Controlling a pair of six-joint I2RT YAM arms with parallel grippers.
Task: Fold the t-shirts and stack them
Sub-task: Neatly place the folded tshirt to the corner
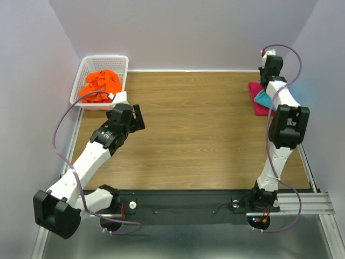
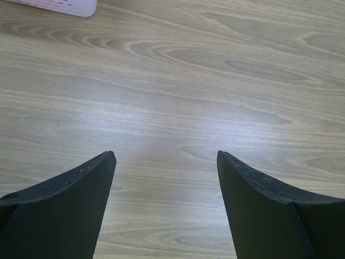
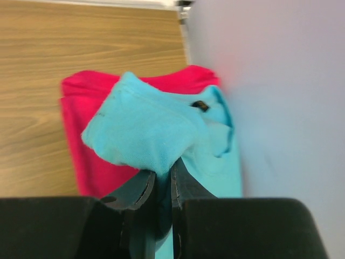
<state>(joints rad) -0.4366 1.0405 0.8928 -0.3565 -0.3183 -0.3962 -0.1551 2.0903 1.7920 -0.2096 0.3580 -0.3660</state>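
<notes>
Right gripper (image 3: 163,181): black fingers (image 3: 186,186) almost pressed together, with only a thin slit between them. They pinch a fold of the turquoise-blue cloth t-shirt (image 3: 145,135). The cloth runs down into the slit from above.

The turquoise-blue cloth t-shirt is bunched and rumpled, not flat, with a small dark label showing near its collar. It lies on top of the magenta-pink cloth t-shirt (image 3: 81,113), which is folded flat on the wood-grain table (image 3: 81,43). The pink one shows past the blue one to the left and along the far edge. Both sit at the table's far right, right beside the pale wall (image 3: 269,108). In the top view the right arm hides most of the pair.

Left gripper (image 2: 167,156): dark fingers (image 2: 81,189) spread wide, nothing between them, only bare table below.

A corner of the white plastic lattice basket (image 2: 59,5) shows at the upper left of the left wrist view. In the top view the left gripper hangs just beside the basket's near right corner. The basket stands in the table's far left corner. The bright orange cloth t-shirt (image 1: 99,83) is crumpled inside it.
</notes>
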